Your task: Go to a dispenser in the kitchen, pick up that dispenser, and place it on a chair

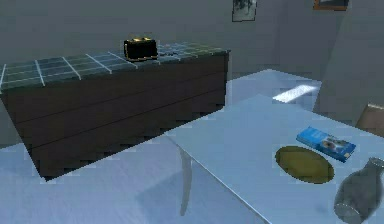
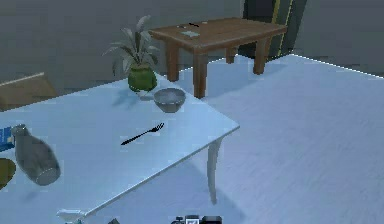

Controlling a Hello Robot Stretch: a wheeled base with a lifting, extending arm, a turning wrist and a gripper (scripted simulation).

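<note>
Grey rounded bottle (image 1: pixel 360 192) on smooth white table (image 1: pixel 235 135), tiled dark-wood counter (image 1: pixel 120 95), pincer (image 2: pixel 182 219) state cannot tell.

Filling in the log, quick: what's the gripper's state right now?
Gripper: barely peeks in at the arm side view's bottom edge; far end not clear, so whether it holds anything cannot be told.

Reads as a home kitchen with dining area. Tiled counter (image 1: pixel 110 70) over dark drawers, toaster (image 1: pixel 139 48) on top. White dining table (image 1: pixel 240 128) bearing plate (image 1: pixel 304 163), fork (image 2: pixel 143 133), bowl (image 2: pixel 169 98), potted plant (image 2: pixel 138 60). Wooden table (image 2: pixel 220 35) beyond.
</note>
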